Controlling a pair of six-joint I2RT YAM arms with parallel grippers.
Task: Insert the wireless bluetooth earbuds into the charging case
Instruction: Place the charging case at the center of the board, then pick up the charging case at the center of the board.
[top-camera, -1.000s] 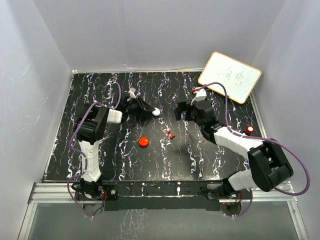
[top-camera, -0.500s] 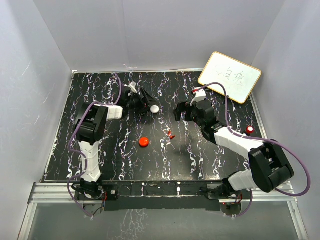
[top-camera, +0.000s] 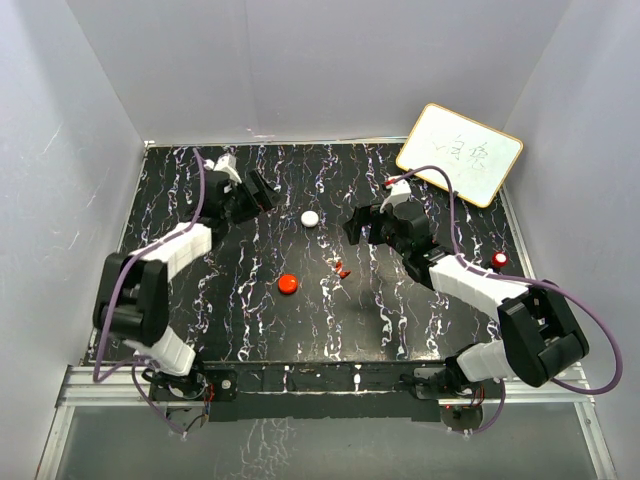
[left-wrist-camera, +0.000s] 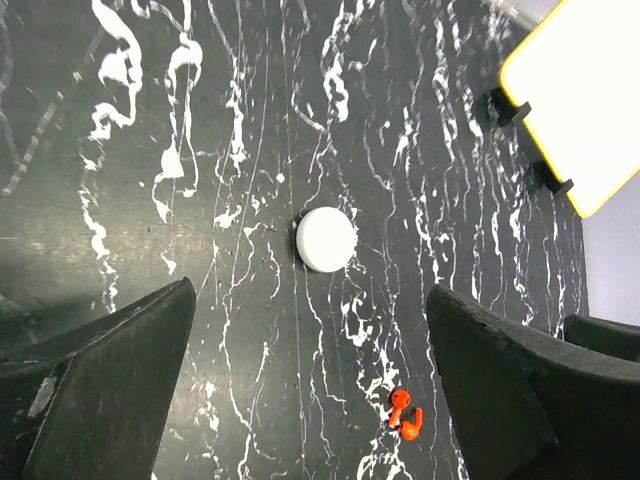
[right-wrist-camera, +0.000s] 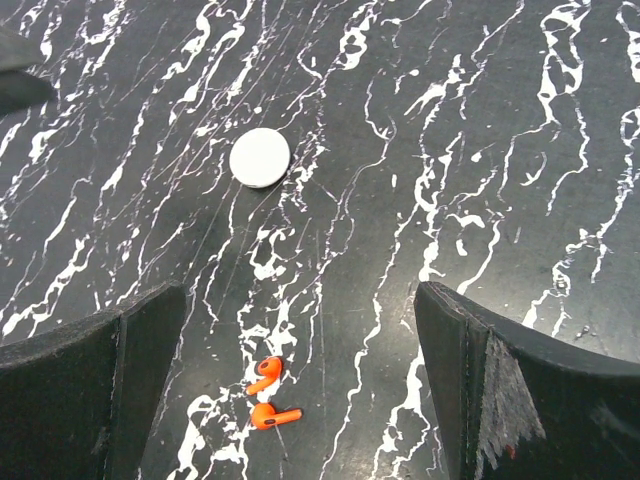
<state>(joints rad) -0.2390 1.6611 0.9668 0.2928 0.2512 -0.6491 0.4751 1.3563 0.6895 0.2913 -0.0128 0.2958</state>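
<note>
while overhead shows charging case, wrist views don't

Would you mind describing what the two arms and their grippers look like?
The left arm and right arm alternate white links with black joint housings. A purple cable loops loosely along each. The left gripper and right gripper have broad, matte black, wedge-shaped fingers, scuffed pale at some edges.

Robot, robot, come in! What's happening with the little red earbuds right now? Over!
Left gripper open, empty. Right gripper open, empty. Both earbuds loose on table, apart from red charging case. White disc farther back; nothing blocking.
</note>
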